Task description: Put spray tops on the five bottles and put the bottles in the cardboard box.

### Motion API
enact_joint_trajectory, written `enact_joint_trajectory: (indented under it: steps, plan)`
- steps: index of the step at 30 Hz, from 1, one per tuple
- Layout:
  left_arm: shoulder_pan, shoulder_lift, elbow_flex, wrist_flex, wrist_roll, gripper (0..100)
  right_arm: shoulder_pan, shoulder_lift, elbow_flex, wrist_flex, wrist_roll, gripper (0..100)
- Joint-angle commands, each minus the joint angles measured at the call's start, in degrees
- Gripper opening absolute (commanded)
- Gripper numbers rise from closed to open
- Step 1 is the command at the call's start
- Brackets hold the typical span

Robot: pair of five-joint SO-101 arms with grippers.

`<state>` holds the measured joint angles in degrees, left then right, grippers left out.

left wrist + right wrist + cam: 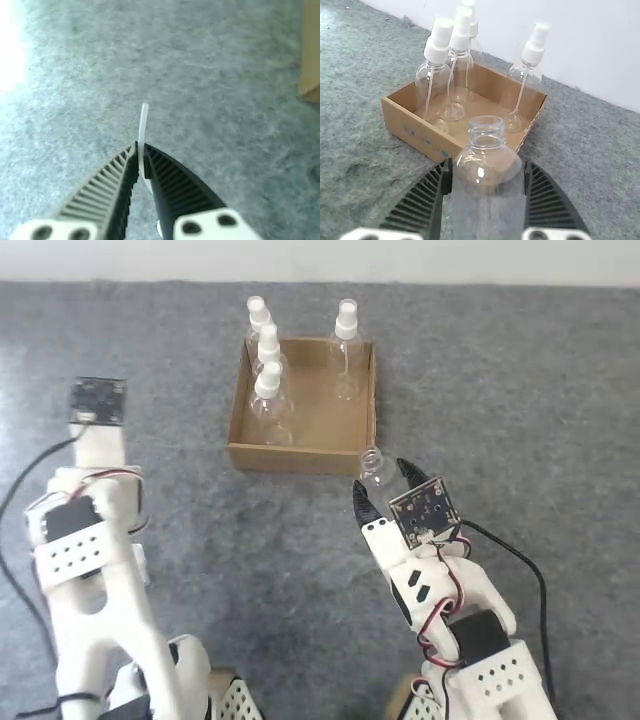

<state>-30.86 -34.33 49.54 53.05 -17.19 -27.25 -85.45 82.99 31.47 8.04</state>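
On the left side of the grey worktop (520,390) is the left arm (95,540). Its left hand (137,147) is squeezed shut on a spray top (144,125). The thin white tube of the spray top sticks out past the fingertips, over the bare grey worktop. The rest of the spray top is partly hidden behind the fingers.

In the middle, on the far side, sits the cardboard box (300,455). A row of three bottles (268,360) with white tops stands along its left side. A fourth bottle (346,360) with a white top stands in the far right corner of the box.

Just beside the near wall of the box, by its right corner, stands the open bottle (372,462). It is clear, it stands straight up, and it has no top on. It is outside the box.

On the right, the right hand (383,483) comes in from the near side. It grips the open bottle, with one black finger on each side of the round body. The neck of the bottle pokes up above the fingers.
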Motion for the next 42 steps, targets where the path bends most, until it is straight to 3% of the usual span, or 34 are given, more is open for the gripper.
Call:
enact_joint_trajectory:
  steps: [1, 11, 21, 27, 32, 42]
  plan:
    - [-5.01, 0.09, -3.12, -3.87, 2.46, 1, 0.66, -1.36, -0.62, -1.10, 1.49, 10.4]
    - [-16.62, 0.00, 1.45, -10.02, 2.37, 1, 0.48, -1.19, -0.62, -1.10, 1.67, 10.4]
    - [-29.01, -0.09, 8.04, -16.79, 6.51, 20, 0.40, -1.10, -0.62, -1.10, 1.76, 10.4]
    - [-32.79, -0.18, 7.69, -16.62, 5.71, 22, 0.40, -1.10, -0.62, -1.10, 1.76, 10.4]
    - [-32.97, -0.09, 8.13, -15.47, -3.43, 22, 0.40, -1.10, -0.62, -1.10, 1.76, 10.4]
    - [-32.97, -0.09, 8.04, -0.35, -26.29, 21, 0.31, -1.10, -0.62, -1.10, 1.76, 10.4]
